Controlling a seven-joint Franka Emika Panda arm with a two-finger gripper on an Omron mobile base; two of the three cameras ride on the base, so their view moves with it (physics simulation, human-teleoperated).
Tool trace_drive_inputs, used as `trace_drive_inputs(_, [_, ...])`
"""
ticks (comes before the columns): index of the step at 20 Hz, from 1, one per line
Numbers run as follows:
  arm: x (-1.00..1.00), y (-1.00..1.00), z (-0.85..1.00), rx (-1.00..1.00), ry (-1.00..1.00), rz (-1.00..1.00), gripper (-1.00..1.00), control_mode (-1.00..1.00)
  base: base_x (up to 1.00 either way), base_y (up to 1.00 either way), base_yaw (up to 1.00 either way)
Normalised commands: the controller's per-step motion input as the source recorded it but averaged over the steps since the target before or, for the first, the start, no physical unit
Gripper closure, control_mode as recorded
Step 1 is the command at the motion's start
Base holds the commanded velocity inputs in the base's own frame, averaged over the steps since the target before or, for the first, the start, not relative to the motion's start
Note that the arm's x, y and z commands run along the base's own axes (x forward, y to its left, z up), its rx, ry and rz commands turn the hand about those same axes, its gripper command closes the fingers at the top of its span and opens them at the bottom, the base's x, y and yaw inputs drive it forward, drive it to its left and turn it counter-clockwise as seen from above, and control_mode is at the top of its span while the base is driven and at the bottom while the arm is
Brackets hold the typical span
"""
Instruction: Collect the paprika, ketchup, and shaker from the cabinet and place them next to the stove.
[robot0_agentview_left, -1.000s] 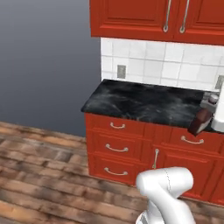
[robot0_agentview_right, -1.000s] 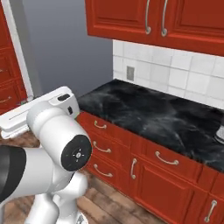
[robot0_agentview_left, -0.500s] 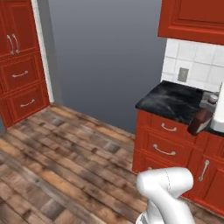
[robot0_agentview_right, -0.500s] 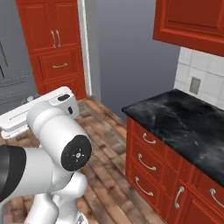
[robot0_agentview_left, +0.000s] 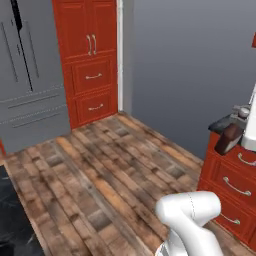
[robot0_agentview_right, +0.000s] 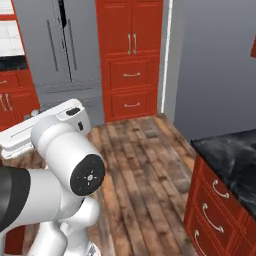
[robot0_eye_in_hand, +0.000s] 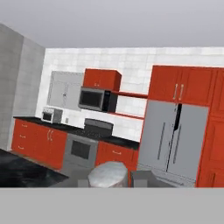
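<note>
The shaker (robot0_eye_in_hand: 109, 174) is clamped in the pincer (robot0_eye_in_hand: 109, 181) for carrying, pretty clearly. The stove (robot0_eye_in_hand: 85, 144), off at 10 o'clock, is where it's probably headed.

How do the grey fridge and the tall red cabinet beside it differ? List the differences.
The fridge is grey; the tall cabinet is red. The fridge's handles are long bars; the tall cabinet's are short silver pulls. Both stand on the floor side by side, paired doors above drawers.
</note>
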Motion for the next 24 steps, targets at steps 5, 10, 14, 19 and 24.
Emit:
trace_drive_inputs(5, [0.0, 0.0, 0.0, 0.0, 0.0, 0.0, 1.0, 1.0, 0.31, 0.28, 0.52])
trace_drive_inputs(10, [0.0, 0.0, 0.0, 0.0, 0.0, 0.0, 1.0, 1.0, 0.53, 0.03, 0.53])
trace_drive_inputs(14, [0.0, 0.0, 0.0, 0.0, 0.0, 0.0, 1.0, 1.0, 0.4, -0.09, 0.52])
trace_drive_inputs(19, [0.0, 0.0, 0.0, 0.0, 0.0, 0.0, 1.0, 1.0, 0.41, -0.21, 0.4])
trace_drive_inputs(24, [0.0, 0.0, 0.0, 0.0, 0.0, 0.0, 1.0, 1.0, 0.77, 0.0, 0.32])
